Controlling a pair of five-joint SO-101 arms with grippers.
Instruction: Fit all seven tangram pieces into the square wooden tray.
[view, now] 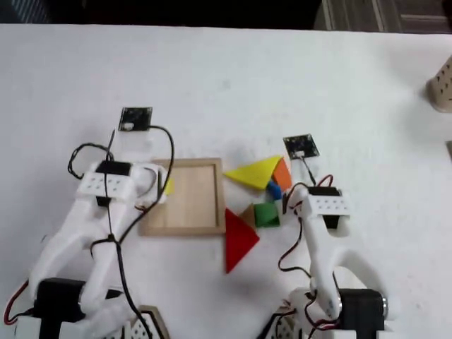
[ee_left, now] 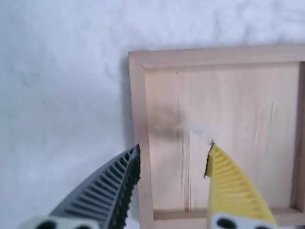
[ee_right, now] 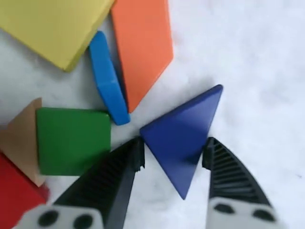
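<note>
As the right gripper (ee_right: 172, 150) straddles the dark blue triangle (ee_right: 183, 129), jaws wide, its slanted edges could squirt free on closing; the left gripper (ee_left: 174, 160) gapes empty over the tray (ee_left: 137, 109).

There are seven tangram pieces (ee_right: 71, 140), one wooden tray (view: 185, 227) and two arms (view: 85, 219).
</note>
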